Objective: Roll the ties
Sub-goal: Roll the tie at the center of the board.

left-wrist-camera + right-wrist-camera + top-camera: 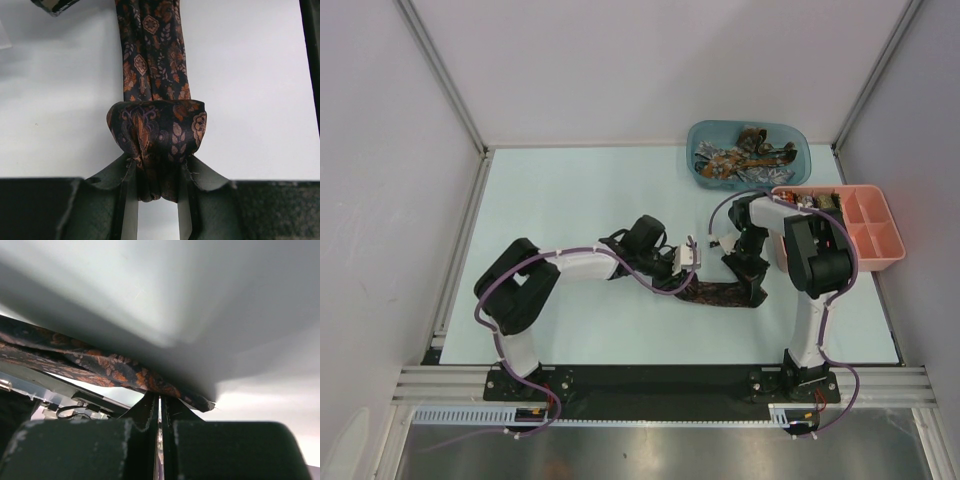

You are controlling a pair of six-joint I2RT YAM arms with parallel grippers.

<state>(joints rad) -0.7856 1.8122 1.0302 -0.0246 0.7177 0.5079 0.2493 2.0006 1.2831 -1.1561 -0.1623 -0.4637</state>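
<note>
Left pincer [157,166] tight on the tie [150,55] at its roll, clear only wrist-side; right pincer [160,402] together.

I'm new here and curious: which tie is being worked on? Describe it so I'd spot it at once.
On the pale table, between the left arm and the right arm, lies a dark tie with orange floral patterning. One end is rolled up in the left end effector; the other ties sit heaped in the blue tub at the back.

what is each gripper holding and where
Left gripper: the tie, by its rolled end. Right gripper: shut at the tie's other end; a hold cannot be told.
</note>
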